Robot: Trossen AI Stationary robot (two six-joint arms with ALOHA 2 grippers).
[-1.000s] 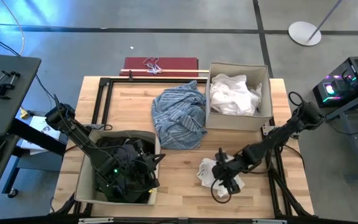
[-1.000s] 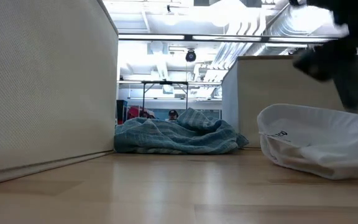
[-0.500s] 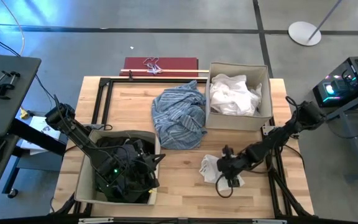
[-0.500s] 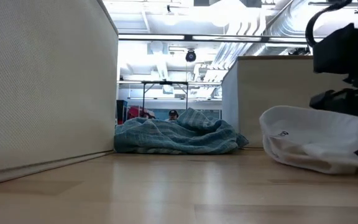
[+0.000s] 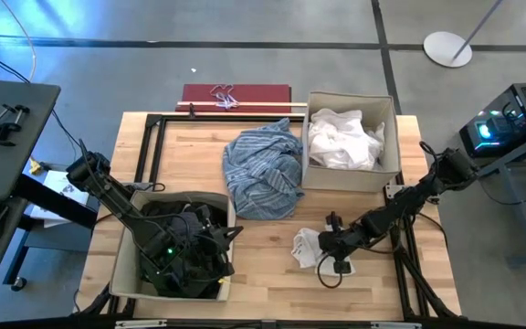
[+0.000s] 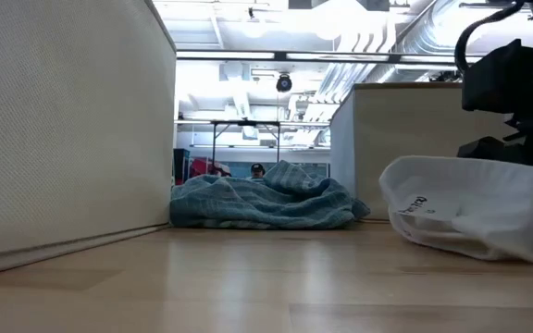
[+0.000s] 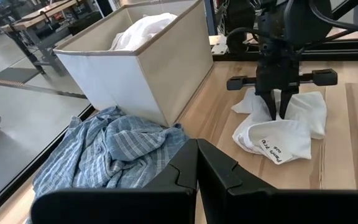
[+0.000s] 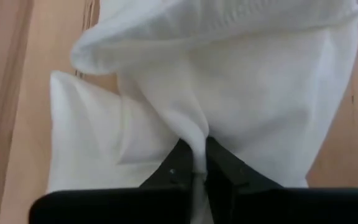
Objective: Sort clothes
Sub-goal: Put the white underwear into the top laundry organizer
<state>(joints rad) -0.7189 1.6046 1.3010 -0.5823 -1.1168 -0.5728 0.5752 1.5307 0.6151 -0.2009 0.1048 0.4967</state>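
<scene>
A small white piece (image 5: pixel 305 248) lies on the table near the front right; it also shows in the low view (image 6: pixel 470 208) and the left wrist view (image 7: pixel 278 134). My right gripper (image 5: pixel 323 249) stands on it, fingers down, shut on the cloth. My left gripper (image 5: pixel 212 239) is shut and holds nothing, above the right rim of the left beige box (image 5: pixel 121 267). A light blue striped shirt (image 5: pixel 265 170) lies crumpled mid-table. Several white pieces (image 5: pixel 342 139) fill the right beige box (image 5: pixel 393 137). My right gripper pinches a raised fold (image 8: pixel 194 142) near the middle of the white piece between its two fingers. The fingers (image 7: pixel 272 106) come from above, pointing down. The cloth gathers into creases at the pinch, and the rest of the piece lies on the table.
A maroon flat object (image 5: pixel 236 94) lies at the table's far edge. A black frame rail (image 5: pixel 153 146) runs along the far and left sides. In the low view the left box wall (image 6: pixel 63 129) fills the left side. Bare wood shows in the front middle.
My right gripper has come down onto the white piece and shifted a little toward the table's far side. The piece has bunched up under the fingers, and its left end has shifted slightly leftward.
</scene>
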